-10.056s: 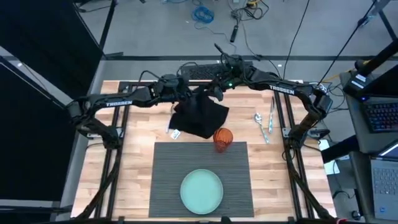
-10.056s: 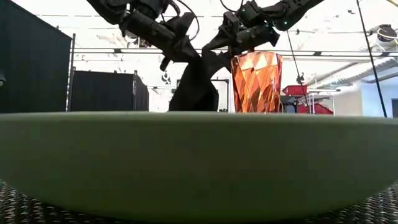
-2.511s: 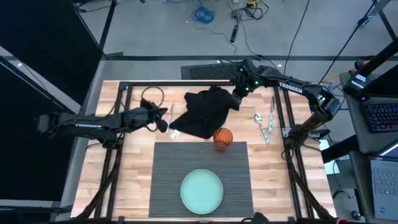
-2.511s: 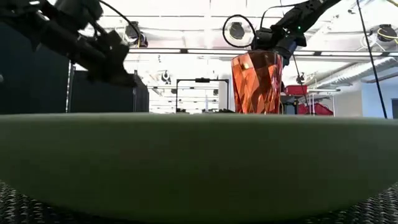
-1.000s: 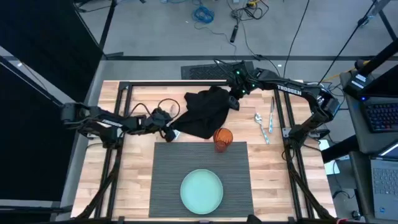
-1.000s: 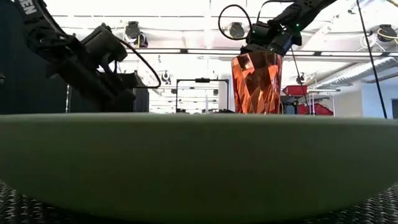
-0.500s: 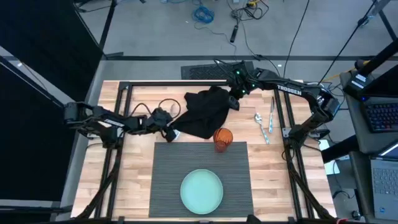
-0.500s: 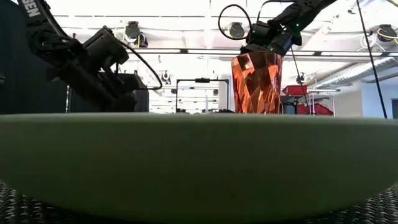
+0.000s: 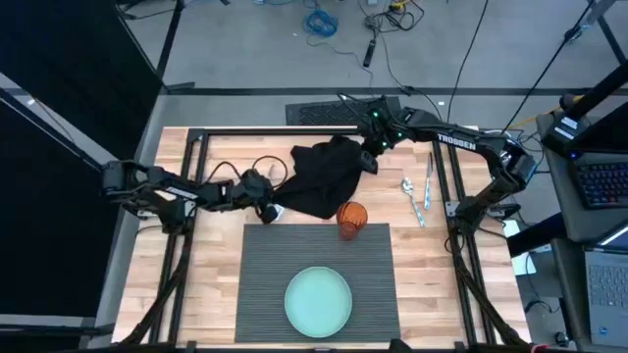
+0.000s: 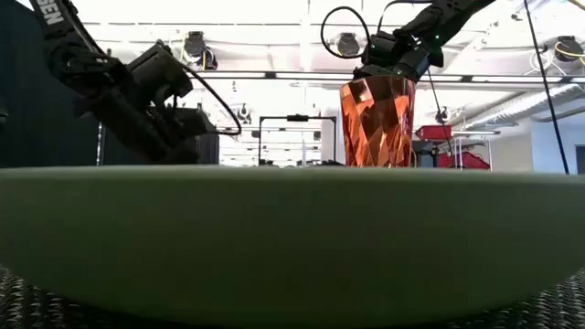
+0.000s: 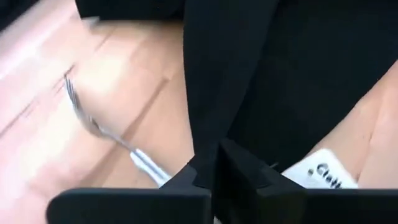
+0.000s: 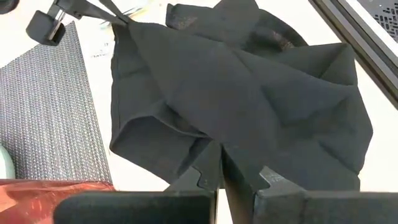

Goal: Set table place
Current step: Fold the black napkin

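Left fingers [image 9: 267,207] pinched on black napkin [image 9: 324,178] corner, right fingers [image 9: 368,162] pinched on its opposite edge

The ribbed dark grey placemat [image 9: 319,279] lies flat on the table's near middle.

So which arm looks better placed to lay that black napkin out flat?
Probably both: the right gripper is shut on the black napkin's far corner, while the left gripper is shut on its near left edge.
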`<action>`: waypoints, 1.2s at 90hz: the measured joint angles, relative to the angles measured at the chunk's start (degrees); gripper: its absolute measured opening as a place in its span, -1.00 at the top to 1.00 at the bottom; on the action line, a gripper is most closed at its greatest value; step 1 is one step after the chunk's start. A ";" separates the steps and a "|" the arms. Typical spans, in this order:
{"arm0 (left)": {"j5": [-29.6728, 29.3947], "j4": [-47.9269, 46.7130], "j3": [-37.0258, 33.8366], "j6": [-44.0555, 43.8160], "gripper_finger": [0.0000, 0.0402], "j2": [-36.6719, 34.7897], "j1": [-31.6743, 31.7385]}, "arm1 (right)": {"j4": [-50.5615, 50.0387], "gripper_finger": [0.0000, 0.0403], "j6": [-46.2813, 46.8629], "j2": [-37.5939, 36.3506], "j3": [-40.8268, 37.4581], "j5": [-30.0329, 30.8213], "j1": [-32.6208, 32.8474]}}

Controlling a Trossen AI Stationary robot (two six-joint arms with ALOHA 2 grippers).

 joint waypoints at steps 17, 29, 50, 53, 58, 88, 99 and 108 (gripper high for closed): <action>-0.01 0.87 0.00 -0.02 1.00 0.00 0.00 | -0.03 1.00 0.00 0.00 0.00 0.00 0.01; -0.04 4.01 0.00 0.02 1.00 0.00 0.00 | -0.09 1.00 0.00 0.00 -0.01 0.00 0.01; -1.09 6.45 0.13 -1.46 0.99 -0.02 0.35 | -0.09 1.00 -0.01 0.00 0.00 0.00 0.00; -0.34 6.85 0.13 -1.46 0.97 -0.02 0.41 | -0.09 1.00 -0.05 0.00 0.01 0.00 0.01; 0.58 7.30 0.15 -1.51 0.93 -0.02 0.42 | -0.06 1.00 -0.08 0.00 0.00 0.00 0.01; 1.36 7.10 0.15 -1.49 0.46 -0.02 0.37 | -0.02 1.00 -0.44 0.00 -0.01 0.00 0.01; 0.56 7.10 0.15 -1.49 0.32 -0.02 0.37 | -0.02 1.00 -0.44 0.00 -0.01 0.00 0.00; -0.74 7.03 0.17 -1.47 0.24 -0.04 0.37 | -0.02 1.00 -0.44 0.00 -0.01 0.00 0.01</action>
